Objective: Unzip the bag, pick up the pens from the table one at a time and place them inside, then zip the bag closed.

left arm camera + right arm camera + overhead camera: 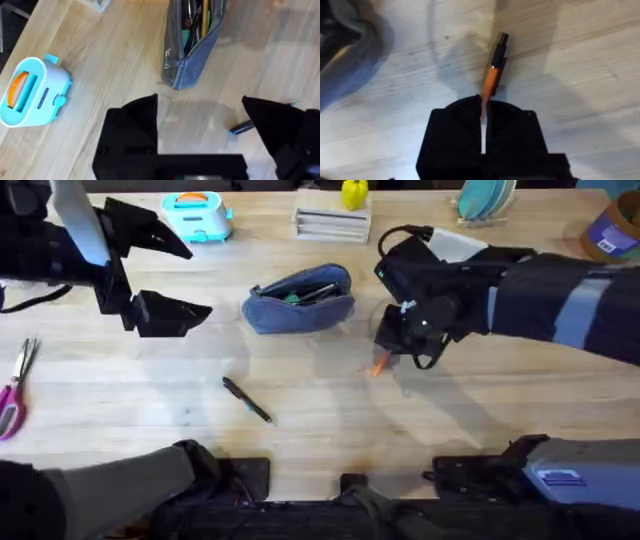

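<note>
The grey-blue bag (pixel 300 300) lies unzipped at the middle of the table (pixel 120 410), with dark and green items showing in its mouth (pixel 192 45). To its right, my right gripper (pixel 392 348) is shut on the orange pen (pixel 380 366), which points down at the wood. In the right wrist view the orange pen (pixel 492 75) sticks out from between the closed fingers, black end forward. The black pen (pixel 247 398) lies loose in front of the bag. My left gripper (pixel 190 278) hovers open to the bag's left, holding nothing.
A teal toy toaster (pixel 195 215) stands at the back left. Pink-handled scissors (pixel 15 390) lie at the left edge. A white stack (pixel 332 223), a yellow object (pixel 353 193), plates (pixel 485 198) and a purple-blue tub (pixel 615 230) line the back.
</note>
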Controlling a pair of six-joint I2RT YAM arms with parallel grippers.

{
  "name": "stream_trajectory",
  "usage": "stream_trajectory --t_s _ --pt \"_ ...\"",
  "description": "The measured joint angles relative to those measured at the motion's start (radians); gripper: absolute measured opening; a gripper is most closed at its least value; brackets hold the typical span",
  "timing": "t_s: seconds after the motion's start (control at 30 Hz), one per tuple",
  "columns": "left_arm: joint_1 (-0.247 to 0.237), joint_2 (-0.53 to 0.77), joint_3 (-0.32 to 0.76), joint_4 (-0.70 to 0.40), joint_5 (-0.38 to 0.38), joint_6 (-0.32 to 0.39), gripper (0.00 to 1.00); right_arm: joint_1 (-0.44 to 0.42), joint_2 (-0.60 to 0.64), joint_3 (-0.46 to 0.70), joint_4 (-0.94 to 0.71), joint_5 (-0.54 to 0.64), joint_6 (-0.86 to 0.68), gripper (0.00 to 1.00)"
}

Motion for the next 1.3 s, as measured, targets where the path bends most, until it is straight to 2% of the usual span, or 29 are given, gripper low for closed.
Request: stream_trajectory --t_s 0.2,0.5,0.6,0.77,0.93,1.17,1.2,1.3 --pt "0.0 0.0 0.0 0.0 0.0 0.0 0.993 0.0 -0.043 0.116 -0.014 -0.019 -0.185 0.035" --pt "0.0 0.0 0.0 0.0 0.0 0.0 0.993 0.0 -0.122 0.281 0.053 -0.026 -0.73 0.031" --pt "0.0 0.0 0.0 0.0 0.0 0.0 0.993 0.0 -0.122 0.286 0.115 -0.054 -0.897 0.03" --pt "0.0 0.0 0.0 0.0 0.0 0.0 0.993 0.0 -0.122 0.286 0.198 -0.226 -1.249 0.032" --pt "0.0 0.0 0.0 0.0 0.0 0.0 0.993 0.003 -0.082 0.288 0.204 -0.365 -1.609 0.032" --pt "0.0 0.0 0.0 0.0 0.0 0.0 0.993 0.004 0.034 0.288 0.233 -0.413 -1.928 0.033" --pt "0.0 0.0 0.0 0.0 0.0 0.0 0.993 0.004 0.066 0.288 0.261 -0.416 -2.017 0.033" --pt "0.0 0.0 0.0 -0.001 0.0 0.0 0.993 0.004 0.088 0.288 0.278 -0.419 -2.089 0.033"
